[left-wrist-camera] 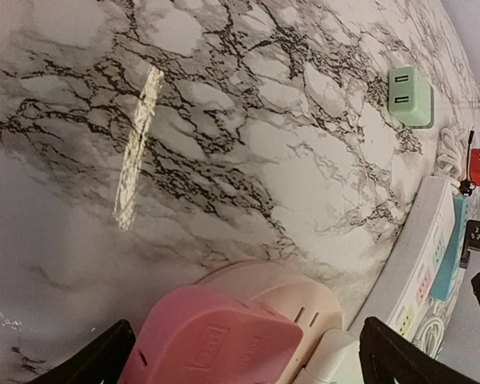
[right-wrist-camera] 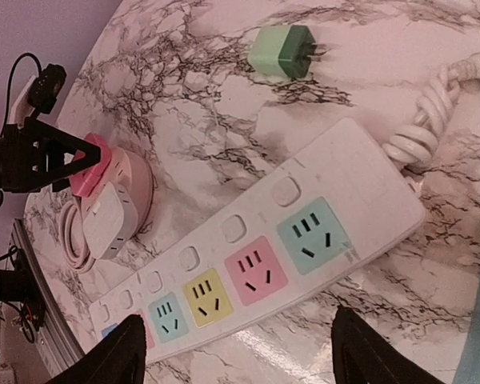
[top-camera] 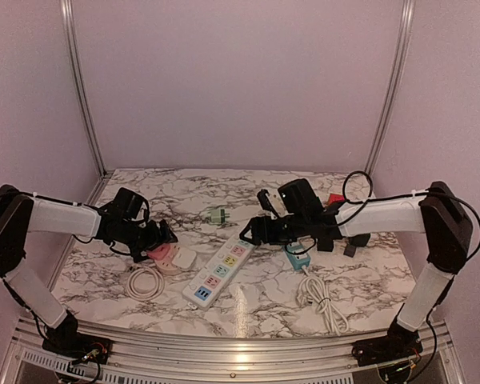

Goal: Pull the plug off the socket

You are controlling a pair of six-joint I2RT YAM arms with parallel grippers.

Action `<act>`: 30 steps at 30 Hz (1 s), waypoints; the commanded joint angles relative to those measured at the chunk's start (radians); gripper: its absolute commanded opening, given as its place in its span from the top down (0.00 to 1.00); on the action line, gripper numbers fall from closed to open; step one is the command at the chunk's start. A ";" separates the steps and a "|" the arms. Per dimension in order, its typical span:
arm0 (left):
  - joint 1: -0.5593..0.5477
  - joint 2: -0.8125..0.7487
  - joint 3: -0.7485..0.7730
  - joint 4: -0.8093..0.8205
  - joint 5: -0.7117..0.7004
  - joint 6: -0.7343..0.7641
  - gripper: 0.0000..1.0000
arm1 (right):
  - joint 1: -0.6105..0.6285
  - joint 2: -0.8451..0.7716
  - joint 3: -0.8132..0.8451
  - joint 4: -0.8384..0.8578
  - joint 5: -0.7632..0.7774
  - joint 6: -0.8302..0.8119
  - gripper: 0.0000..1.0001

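A pink plug sits in a pale pink round socket at the left of the marble table; from above the plug and socket lie close together. A white adapter is stuck to the socket's side. My left gripper is open, its black fingertips standing on either side of the pink plug without visibly pressing it. My right gripper is open and empty, hovering over the far end of the white power strip.
The power strip lies diagonally mid-table. A green adapter lies behind it. A coiled white cable is near the socket, another cable at front right. Blue and red items lie under the right arm.
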 commanded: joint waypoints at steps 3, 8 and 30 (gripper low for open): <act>-0.056 -0.091 -0.078 0.041 -0.058 -0.113 0.01 | 0.090 0.095 0.126 0.040 -0.052 0.048 0.24; -0.147 -0.118 -0.116 0.075 -0.078 -0.175 0.01 | 0.102 0.128 0.145 0.041 -0.060 0.054 0.25; -0.355 -0.030 -0.053 0.136 -0.023 -0.268 0.01 | 0.103 0.045 0.034 0.041 -0.041 0.062 0.25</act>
